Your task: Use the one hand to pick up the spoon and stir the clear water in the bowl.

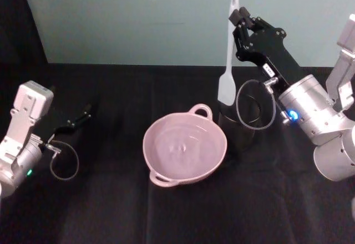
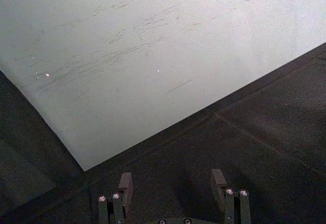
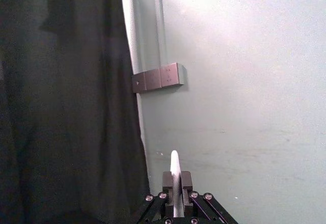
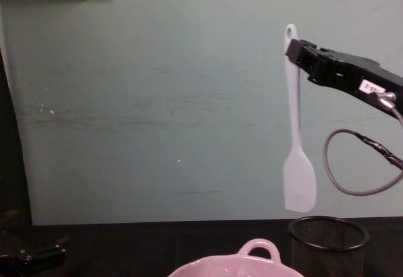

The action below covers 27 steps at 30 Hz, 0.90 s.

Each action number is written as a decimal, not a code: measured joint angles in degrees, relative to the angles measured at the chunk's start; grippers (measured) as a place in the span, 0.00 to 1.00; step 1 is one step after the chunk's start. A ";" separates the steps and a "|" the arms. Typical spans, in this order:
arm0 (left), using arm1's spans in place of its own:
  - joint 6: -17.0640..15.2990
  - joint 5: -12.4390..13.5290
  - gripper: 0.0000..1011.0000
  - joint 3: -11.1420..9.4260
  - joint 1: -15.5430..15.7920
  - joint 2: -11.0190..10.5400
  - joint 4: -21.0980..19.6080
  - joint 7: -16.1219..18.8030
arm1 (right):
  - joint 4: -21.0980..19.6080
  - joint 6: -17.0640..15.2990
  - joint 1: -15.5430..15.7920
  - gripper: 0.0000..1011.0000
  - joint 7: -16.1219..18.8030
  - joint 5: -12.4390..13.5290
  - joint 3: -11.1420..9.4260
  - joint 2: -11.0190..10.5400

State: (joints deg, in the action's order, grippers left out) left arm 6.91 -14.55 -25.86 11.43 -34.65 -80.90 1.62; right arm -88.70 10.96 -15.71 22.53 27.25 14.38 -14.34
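Note:
The white spoon [image 1: 227, 83] hangs upright in the air, blade down, with my right gripper [image 1: 242, 18] shut on the upper part of its handle. In the chest view the spoon [image 4: 293, 107] has its blade just above the rim of the black mesh cup [image 4: 329, 242], held by the right gripper [image 4: 296, 50]. The right wrist view shows the fingers [image 3: 166, 183] closed on the spoon handle [image 3: 174, 165]. The pink bowl [image 1: 146, 144] holds clear water at table centre, left of the spoon; its rim [image 4: 217, 264] shows low in the chest view. My left gripper [image 1: 83, 115] is parked open at the far left.
The black mesh cup [image 1: 244, 127] stands right behind the bowl's right side, under my right arm. A grey cable loop [image 1: 255, 108] hangs from the right wrist. The table is covered in black cloth [image 1: 111, 211], backed by a pale green wall [image 1: 138, 22]. The left gripper [image 2: 171, 183] faces that wall.

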 joint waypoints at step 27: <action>0.00 0.00 1.00 0.00 0.00 0.00 0.00 0.00 | 6.94 1.86 2.69 0.10 4.08 7.00 -3.33 -1.47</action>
State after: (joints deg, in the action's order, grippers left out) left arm 6.91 -14.55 -25.86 11.43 -34.65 -80.90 1.62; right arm -81.76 12.83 -13.02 26.60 34.25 11.04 -15.81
